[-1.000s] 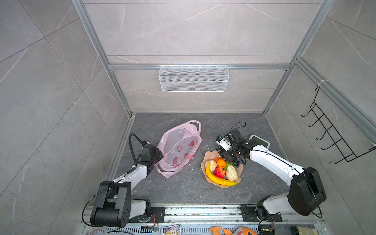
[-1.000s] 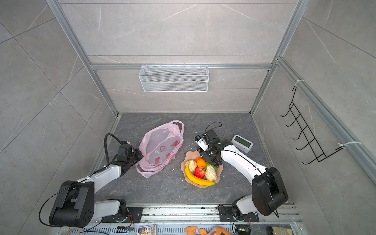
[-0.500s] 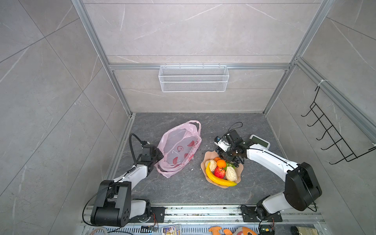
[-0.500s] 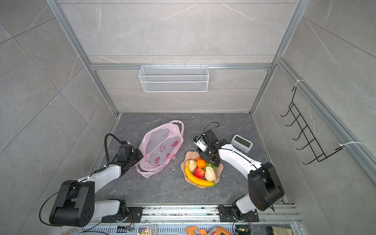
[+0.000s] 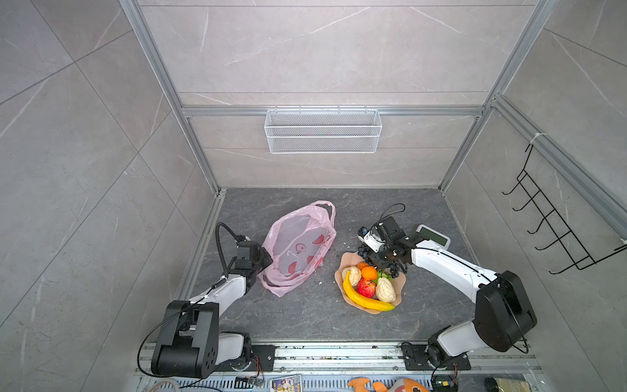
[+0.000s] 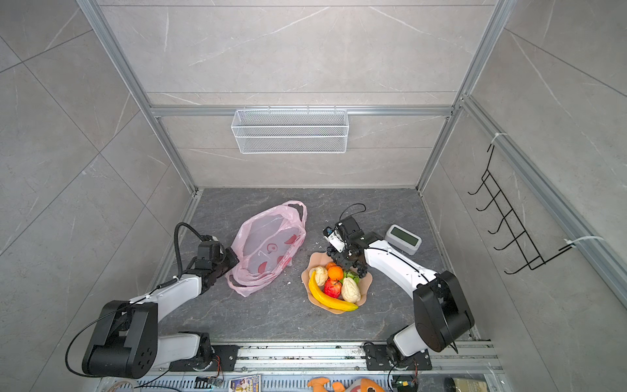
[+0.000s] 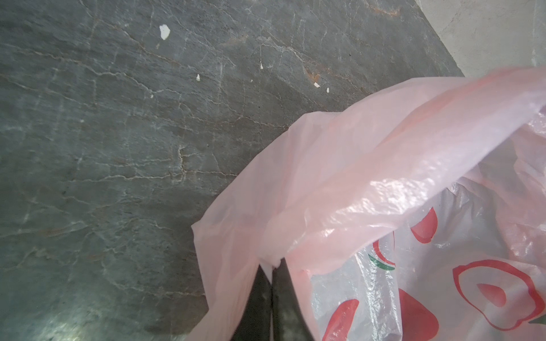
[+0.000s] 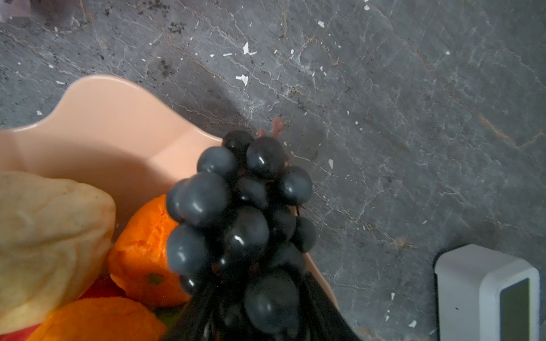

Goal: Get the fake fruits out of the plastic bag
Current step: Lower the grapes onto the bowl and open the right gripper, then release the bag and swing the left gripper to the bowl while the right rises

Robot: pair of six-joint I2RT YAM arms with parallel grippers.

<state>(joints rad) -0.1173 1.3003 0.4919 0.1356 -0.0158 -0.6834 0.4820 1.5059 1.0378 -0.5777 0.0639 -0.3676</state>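
Grapes (image 8: 242, 224) lie inside the right pincer (image 5: 382, 261), over the dish (image 8: 103, 124) rim, grip unclear; left pincer (image 7: 271, 276) is closed on the bag (image 7: 384, 165).

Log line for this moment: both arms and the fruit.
left gripper: shut on bag edge | right gripper: at grape bunch over dish rim, grip unclear | banana, apple: in dish | bag: no fruit seen inside

The plastic bag (image 5: 298, 247) is lying on the counter (image 5: 305, 319) left of the dish (image 5: 402, 282) holding the fake fruits (image 5: 368, 286), a clock (image 5: 434, 236) sitting farther right and back.
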